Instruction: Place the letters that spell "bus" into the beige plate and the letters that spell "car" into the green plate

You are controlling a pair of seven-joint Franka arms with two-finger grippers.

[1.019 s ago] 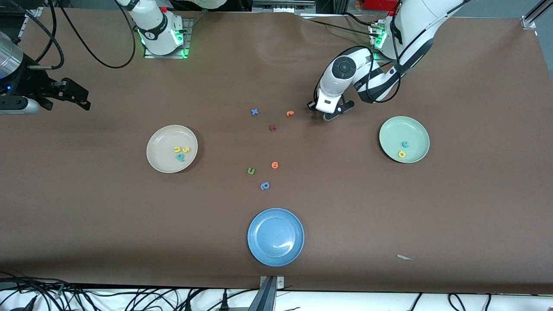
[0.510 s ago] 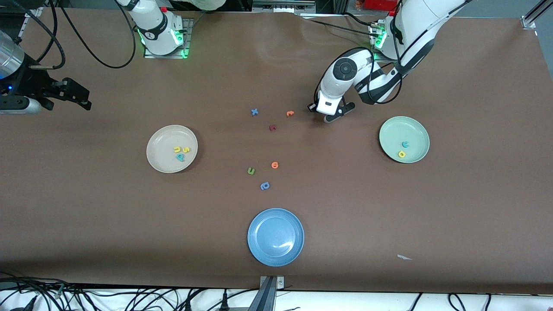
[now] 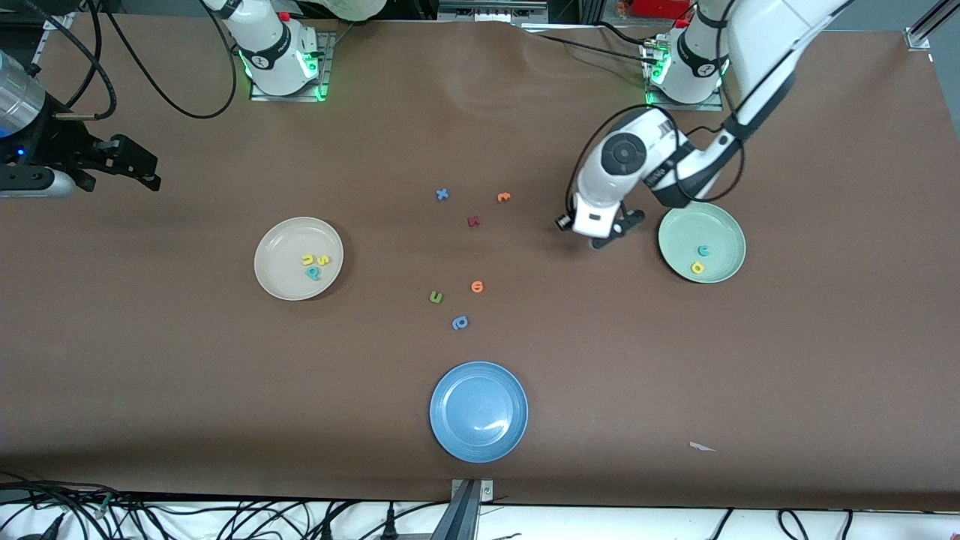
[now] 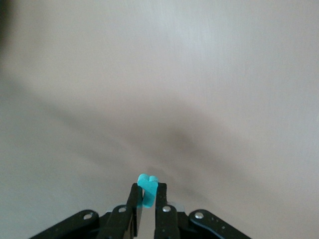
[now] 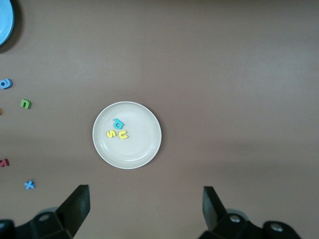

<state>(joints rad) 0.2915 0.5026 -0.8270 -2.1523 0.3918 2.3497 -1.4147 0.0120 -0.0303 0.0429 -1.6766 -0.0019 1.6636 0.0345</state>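
the right gripper [image 3: 139, 171] waits high over the right arm's end of the table, jaws wide apart and empty. under its wrist camera the beige plate [image 3: 298, 258] already holds the teal b [image 3: 313, 273], yellow u [image 3: 307, 259] and yellow s [image 3: 324, 259], so "bus" looks finished. toward the middle lie stray letters on the bare top: a blue x [image 3: 442, 194], an orange one [image 3: 503, 197], a dark red one [image 3: 473, 221], a green u [image 3: 436, 298], another orange one [image 3: 477, 286], a blue bowl-and-stem letter [image 3: 460, 323], and the blue plate [image 3: 478, 411] nearest the front camera. the left gripper [image 3: 600, 232] hangs just beside the green plate [image 3: 702, 241], jaws clamped on a thin teal letter [image 4: 147, 186], likely the r. the teal c [image 3: 703, 250] and yellow a [image 3: 698, 267] already lie in that plate. best carry the piece fully over the rim, lower it close, then release so the light foam doesn't bounce out. the surface is a brown mat; cables trail along the table's edges.
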